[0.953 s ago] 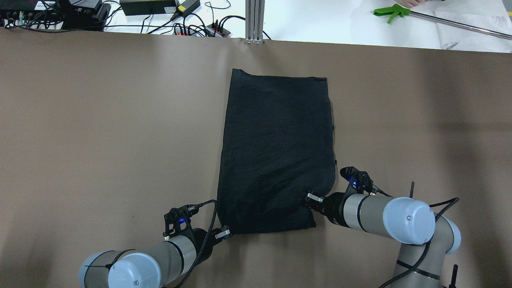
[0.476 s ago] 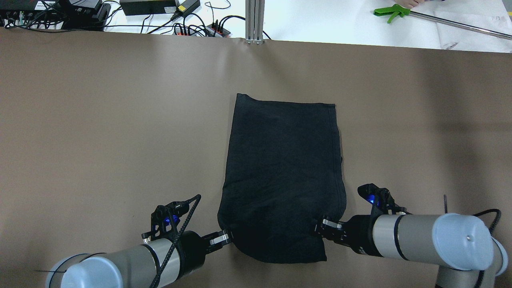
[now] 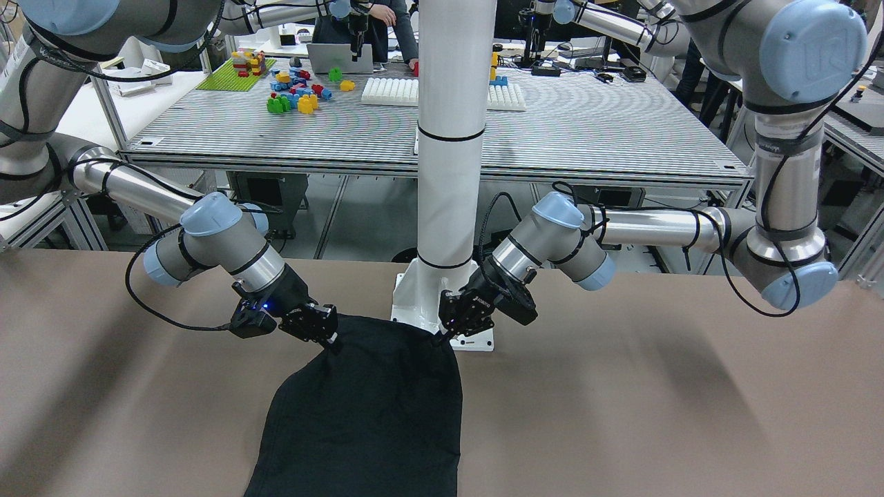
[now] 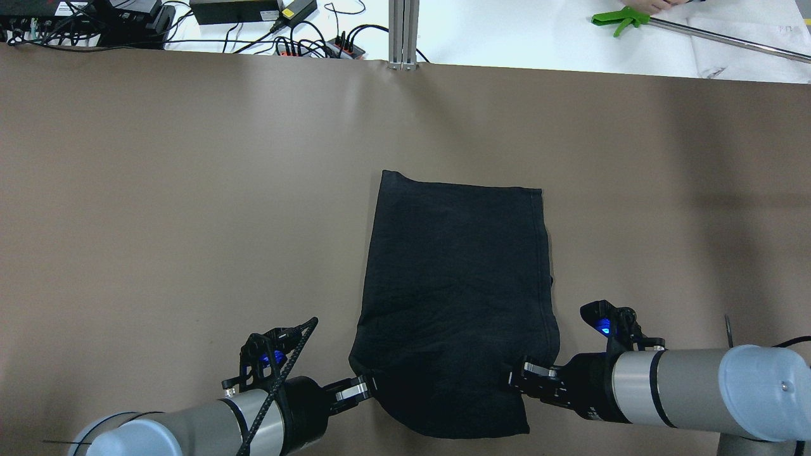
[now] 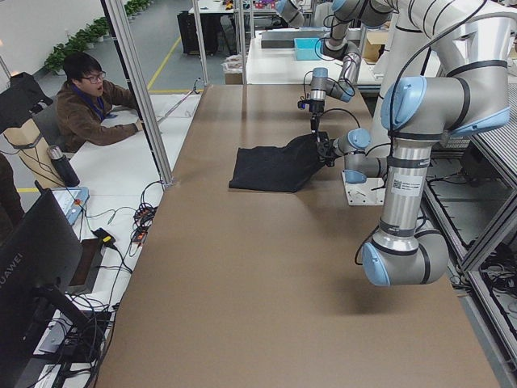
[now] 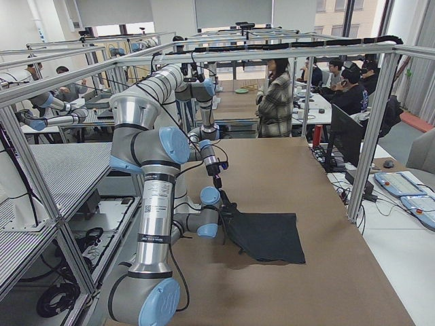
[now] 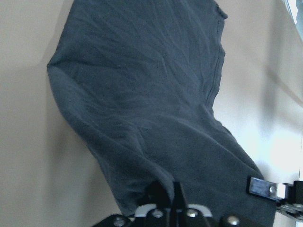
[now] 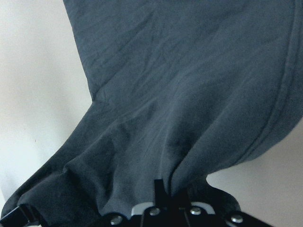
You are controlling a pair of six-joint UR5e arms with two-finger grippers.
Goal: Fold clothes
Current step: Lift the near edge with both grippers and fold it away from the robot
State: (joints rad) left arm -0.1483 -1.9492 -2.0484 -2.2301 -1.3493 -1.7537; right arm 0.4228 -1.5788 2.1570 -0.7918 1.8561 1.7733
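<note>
Overhead exterior view, my left gripper pinched tight on the near left corner of the black garment, my right gripper pinched on its near right corner, near edge raised, far end lying flat on the brown table

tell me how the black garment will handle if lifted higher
Likely floppy: the black garment sags and creases between the left pincer and right pincer pinching its near corners. Probably light, since two small pinches raise that edge. Its far end on the table would likely drag, not hold shape.
</note>
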